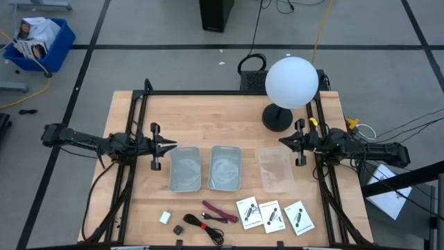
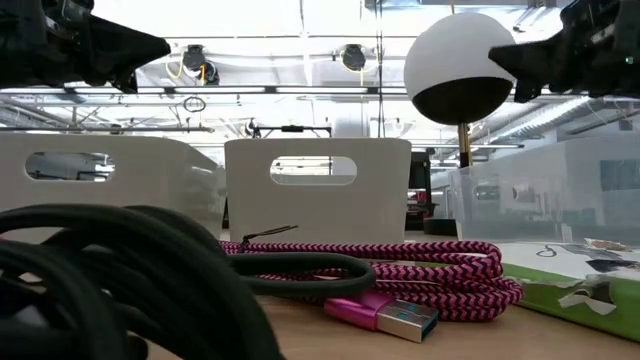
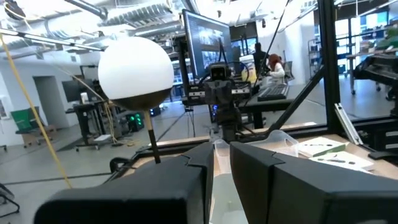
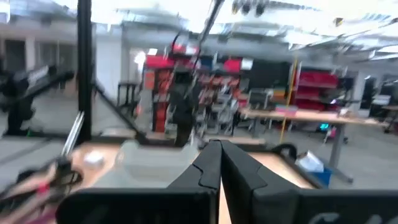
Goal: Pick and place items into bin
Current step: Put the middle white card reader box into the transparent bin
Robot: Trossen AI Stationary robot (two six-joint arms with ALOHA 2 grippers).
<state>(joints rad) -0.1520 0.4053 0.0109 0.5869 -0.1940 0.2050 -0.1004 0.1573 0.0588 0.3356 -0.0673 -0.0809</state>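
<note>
Wooden tabletop (image 1: 229, 132): three bins in a row mid-table, two grey (image 1: 185, 169) (image 1: 225, 167), one clear (image 1: 276, 169). Near edge holds white block (image 1: 165, 217), tiny black piece (image 1: 178, 228), black cable (image 1: 205, 225), pink-and-black braided cable (image 1: 219, 211), three printed cards (image 1: 272, 215). Left gripper (image 1: 171, 146), at left edge, fingers nearly pressed together, holding nothing. Right gripper (image 1: 283, 140), beside globe lamp (image 1: 291, 82), fingers pressed together, holding nothing.

No legible text or labels anywhere

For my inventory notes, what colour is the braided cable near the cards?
Pink and black woven braid, clearest in the low view.
</note>
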